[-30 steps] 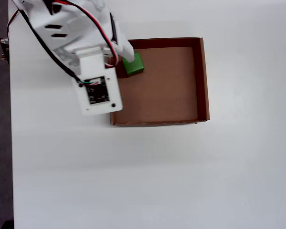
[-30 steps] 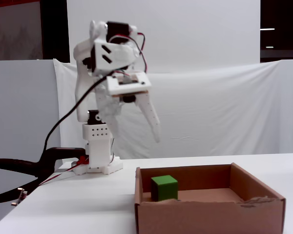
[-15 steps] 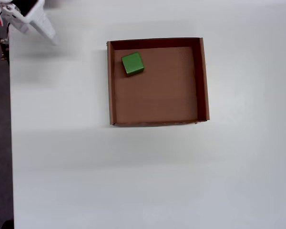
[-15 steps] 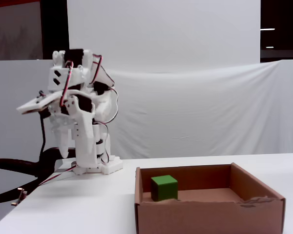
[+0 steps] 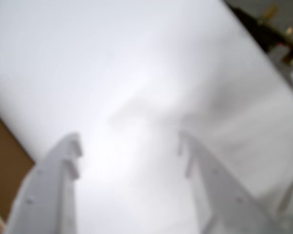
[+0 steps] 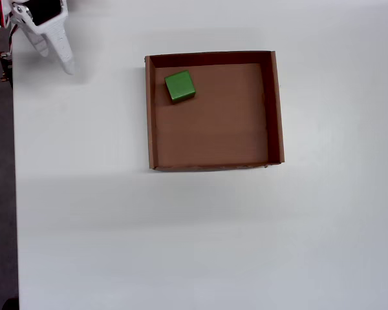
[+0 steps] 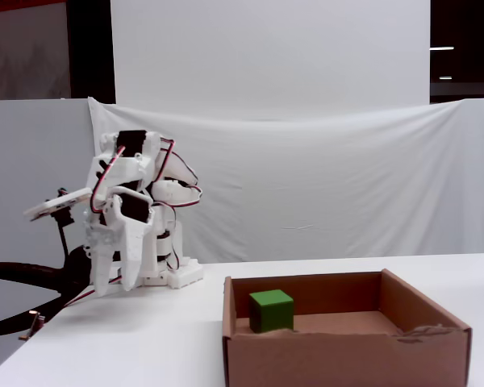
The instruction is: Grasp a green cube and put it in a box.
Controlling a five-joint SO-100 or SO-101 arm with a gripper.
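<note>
In the overhead view, the gripper (image 6: 55, 55) hangs over the table's (image 6: 181, 245) top-left corner, its fingers spread apart and empty, well apart from the box (image 6: 275, 110). The green cube (image 6: 180, 86) sits on the box floor in its top-left corner, just beside the walls.

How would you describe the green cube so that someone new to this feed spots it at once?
In the overhead view, find the brown cardboard box in the middle of the white table. The green cube sits on the box floor in the upper left corner as that view shows it, close to both walls. It is the only bright-coloured thing there, and the box holds nothing else.
</note>
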